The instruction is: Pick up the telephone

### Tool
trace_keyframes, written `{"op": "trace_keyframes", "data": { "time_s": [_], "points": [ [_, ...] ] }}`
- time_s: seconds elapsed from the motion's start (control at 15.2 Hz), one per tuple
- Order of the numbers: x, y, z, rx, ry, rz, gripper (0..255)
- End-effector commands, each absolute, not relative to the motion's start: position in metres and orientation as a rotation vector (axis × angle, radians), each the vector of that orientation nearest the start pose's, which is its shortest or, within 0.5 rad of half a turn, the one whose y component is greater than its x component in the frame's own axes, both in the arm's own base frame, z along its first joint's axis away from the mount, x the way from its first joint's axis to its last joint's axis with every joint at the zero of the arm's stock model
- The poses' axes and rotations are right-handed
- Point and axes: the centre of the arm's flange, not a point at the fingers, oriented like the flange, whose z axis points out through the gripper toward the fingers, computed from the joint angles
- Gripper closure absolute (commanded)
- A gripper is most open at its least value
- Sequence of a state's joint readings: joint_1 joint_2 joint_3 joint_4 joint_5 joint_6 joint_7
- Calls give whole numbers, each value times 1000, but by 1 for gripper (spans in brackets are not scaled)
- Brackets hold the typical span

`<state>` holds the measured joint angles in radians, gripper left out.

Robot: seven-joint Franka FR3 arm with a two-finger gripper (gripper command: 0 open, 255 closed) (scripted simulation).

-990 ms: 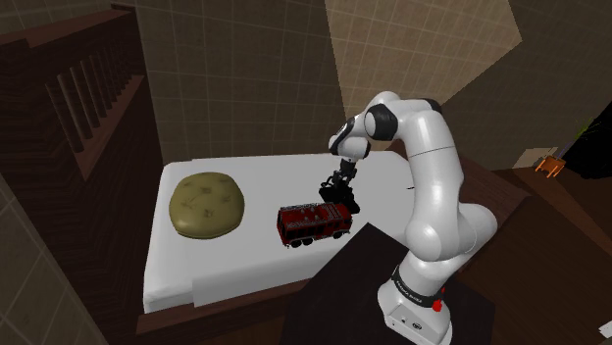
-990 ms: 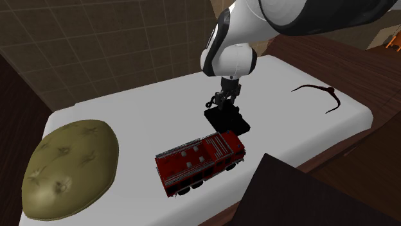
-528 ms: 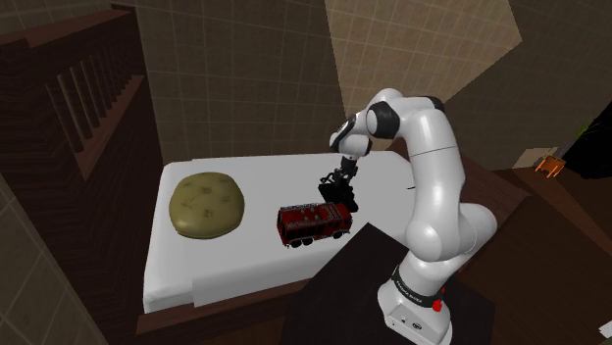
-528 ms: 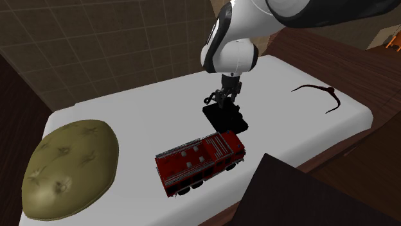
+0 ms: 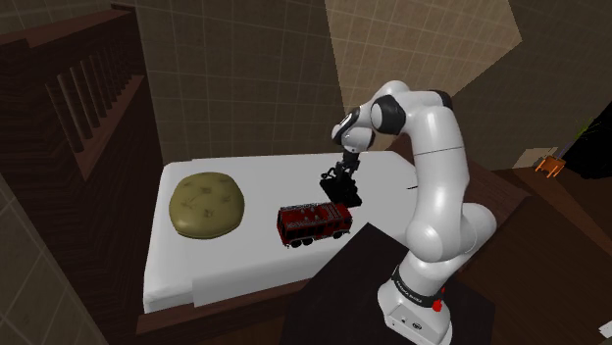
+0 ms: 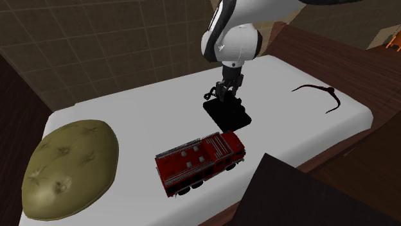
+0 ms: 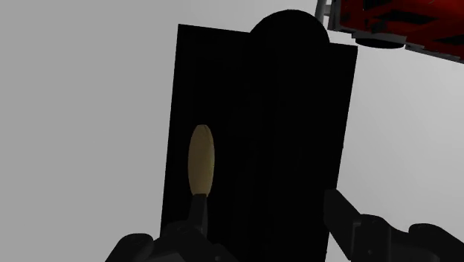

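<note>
The telephone (image 6: 229, 115) is a flat black slab, seen hanging just above the white bed top (image 6: 128, 115). My gripper (image 6: 224, 94) comes down on its far end and is shut on it. From the shoulder view the telephone (image 5: 339, 189) hangs under the gripper (image 5: 341, 174), just beyond the fire truck. In the wrist view the black telephone (image 7: 260, 112) sits between my two fingers (image 7: 195, 216), which clasp its sides; a tan oval patch (image 7: 202, 159) shows on it by one finger.
A red toy fire truck (image 6: 199, 160) stands close in front of the telephone. An olive cushion (image 6: 67, 167) lies at the second exterior view's left. A thin dark curved cord (image 6: 318, 92) lies at the right. A dark wooden block (image 6: 308, 196) rises by the bed's near edge.
The gripper has risen a little with the telephone clasped in it, so the slab has come up off the bed top. The truck and cushion have not moved.
</note>
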<state>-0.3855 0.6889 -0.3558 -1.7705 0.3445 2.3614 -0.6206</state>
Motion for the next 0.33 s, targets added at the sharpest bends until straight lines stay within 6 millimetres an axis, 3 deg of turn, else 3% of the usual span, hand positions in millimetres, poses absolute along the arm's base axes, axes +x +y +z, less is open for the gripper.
{"op": "trace_keyframes", "data": {
  "time_s": [0.0,0.26],
  "points": [
    [497,-426,200,-3076,468,30,255],
    [497,-426,212,-3076,468,30,255]
  ]
}}
